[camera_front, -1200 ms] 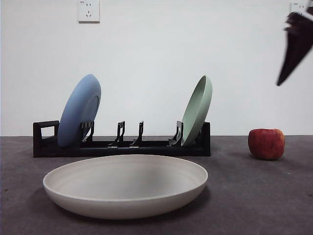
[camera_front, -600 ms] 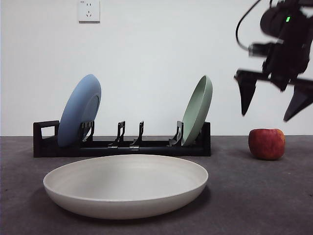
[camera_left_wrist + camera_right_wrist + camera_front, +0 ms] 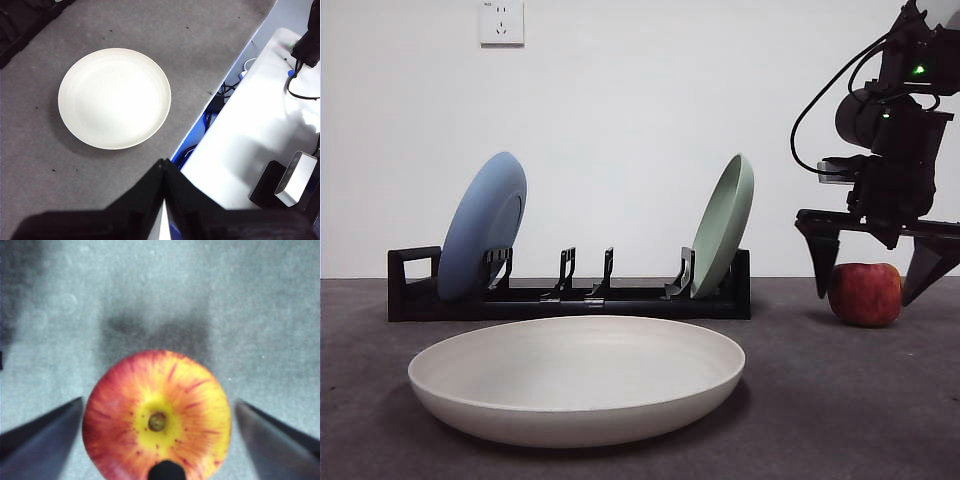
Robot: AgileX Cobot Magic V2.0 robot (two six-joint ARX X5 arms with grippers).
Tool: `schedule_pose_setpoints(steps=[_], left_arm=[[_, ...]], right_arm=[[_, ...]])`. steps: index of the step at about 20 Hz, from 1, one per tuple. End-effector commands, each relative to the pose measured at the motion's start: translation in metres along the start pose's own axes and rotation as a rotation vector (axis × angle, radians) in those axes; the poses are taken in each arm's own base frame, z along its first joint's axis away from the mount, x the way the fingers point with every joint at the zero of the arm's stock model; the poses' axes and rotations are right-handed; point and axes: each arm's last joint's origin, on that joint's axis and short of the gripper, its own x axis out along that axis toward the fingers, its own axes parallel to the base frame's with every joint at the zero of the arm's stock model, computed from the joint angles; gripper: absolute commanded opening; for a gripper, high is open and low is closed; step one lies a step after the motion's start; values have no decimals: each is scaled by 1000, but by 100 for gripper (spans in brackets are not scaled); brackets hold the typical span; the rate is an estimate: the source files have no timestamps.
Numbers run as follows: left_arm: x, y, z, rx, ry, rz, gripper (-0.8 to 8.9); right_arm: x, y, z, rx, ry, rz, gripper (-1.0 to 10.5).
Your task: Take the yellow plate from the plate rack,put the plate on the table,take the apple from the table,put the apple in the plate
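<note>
The cream yellow plate (image 3: 577, 378) lies flat on the dark grey table (image 3: 800, 400) in front of the black plate rack (image 3: 570, 290); it also shows in the left wrist view (image 3: 114, 97). The red apple (image 3: 865, 294) stands on the table at the right. My right gripper (image 3: 875, 270) hangs open right over the apple, one jaw on each side, not touching. In the right wrist view the apple (image 3: 157, 417) sits between the spread jaws (image 3: 158, 440). My left gripper (image 3: 163, 172) is shut and empty, high above the table's edge near the plate.
A blue plate (image 3: 482, 240) and a pale green plate (image 3: 725, 225) stand upright in the rack. A white bench with cables and a small box (image 3: 291, 177) lies beyond the table's edge in the left wrist view.
My right gripper has come down from the top right corner, opened wide, and now straddles the apple. The plate, rack and apple have not moved.
</note>
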Motion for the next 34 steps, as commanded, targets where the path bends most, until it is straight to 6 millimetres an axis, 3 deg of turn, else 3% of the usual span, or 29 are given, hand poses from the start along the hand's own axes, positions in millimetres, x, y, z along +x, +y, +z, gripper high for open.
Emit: schedule_pose_setpoints(steps=[1, 5, 9, 15, 19, 23, 27, 30, 34], left_arm=[[-1, 0, 0, -16, -8, 2, -1], [-2, 1, 0, -14, -11, 1, -1], [-2, 1, -1, 21, -13, 9, -1], [-2, 1, -1, 51, -14, 9, -1], [-4, 1, -2, 50, -20, 7, -1], [-4, 1, -2, 50, -21, 7, -1], [-5, 4, -2, 37, -40, 72, -1], [-10, 5, -1, 38, -104, 98, -1], [-23, 5, 2, 49, -254, 55, -2]], right_arm=[[2, 0, -1, -3, 6, -3, -3], [-13, 0, -5, -5, 40, 8, -3], [-71, 6, -13, -31, 26, 25, -3], [-164, 50, -51, -167, 3, 124, -3], [-198, 97, -84, -318, 10, 201, -3], [-201, 150, -108, -442, 25, 286, -3], [-190, 199, -132, -562, 0, 374, -3], [-166, 221, -152, -572, 5, 414, -6], [-119, 234, -165, -573, 52, 399, -7]])
